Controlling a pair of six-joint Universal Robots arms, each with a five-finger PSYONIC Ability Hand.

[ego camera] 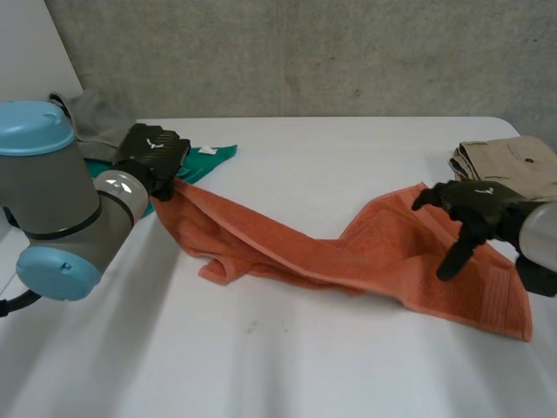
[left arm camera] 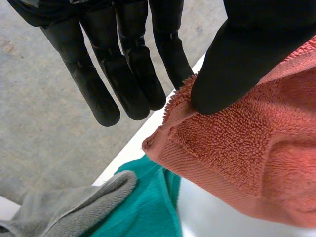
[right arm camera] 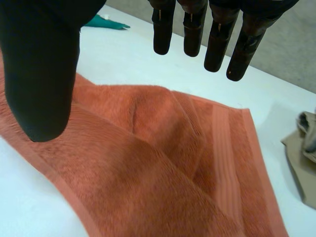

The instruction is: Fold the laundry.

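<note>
Across the tabletop (ego camera: 261, 366) in the head view, the orange towel (ego camera: 348, 252) lies stretched out and twisted, with no fold in it, so the folding looks barely begun. The left hand (ego camera: 152, 157) is at the towel's far left corner, and the right hand (ego camera: 474, 205) hangs over its right end. Khaki trousers (ego camera: 513, 165) beyond the right hand appear folded and done. A green cloth (ego camera: 213, 157) and a grey garment (ego camera: 96, 122) lie crumpled beside the left hand, seemingly waiting. Everything lies straight on the tabletop, with no basket among it.

From the left wrist view, the left hand's thumb and one fingertip (left arm camera: 180, 74) pinch the towel's corner, held above the green cloth and grey garment.

From the right wrist view, the right hand's fingers (right arm camera: 217, 44) are straight with the thumb apart. It holds nothing and hovers over the towel's banded end, with the trousers beside it.
</note>
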